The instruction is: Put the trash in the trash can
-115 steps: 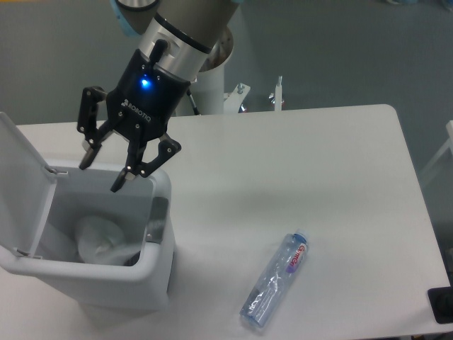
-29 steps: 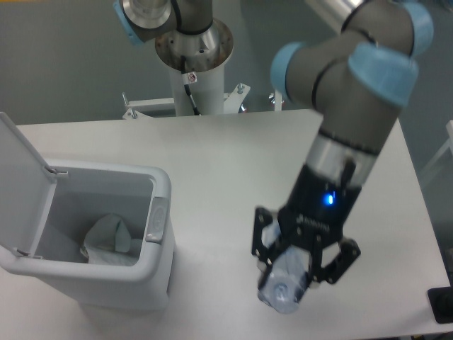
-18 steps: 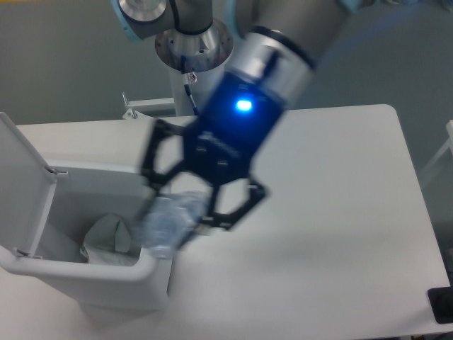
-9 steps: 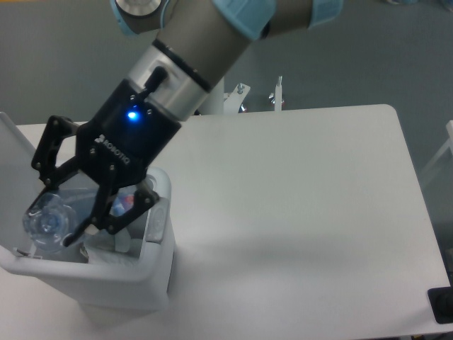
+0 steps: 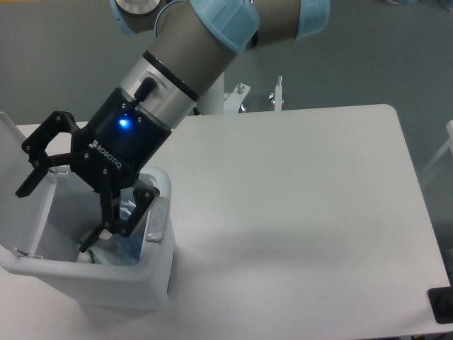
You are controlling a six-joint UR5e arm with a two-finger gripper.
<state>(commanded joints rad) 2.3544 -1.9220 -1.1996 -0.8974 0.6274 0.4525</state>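
— While the gripper (image 5: 58, 205) hangs over the trash can (image 5: 152, 280) like that, can you tell whether it has hold of anything?

— From here its fingers look spread wide, one up by the raised lid (image 5: 15, 149), the other down inside the opening. Nothing sits between them. The clear bottle (image 5: 129, 218) shows just under the lower finger, inside the bin, against the wall nearest the front button (image 5: 156, 223).

— So the bottle is in?

— I'd say so; it looks to be lying down in there. Only part of it shows past the gripper. The bag I can't make out; the arm covers most of the inside.

— What should it do now, then?

— Come straight up, I think. That lower finger is below the rim, close to the bottle and the inner wall. A sideways pull could hook the wall and drag the light bin across the table (image 5: 297, 184), or knock the lid. Keep the fingers apart while rising, so nothing gets pinched and lifted out again.

— And the table itself?

— I see no loose trash on it, so my guess is the job is nearly finished once the arm clears the bin.
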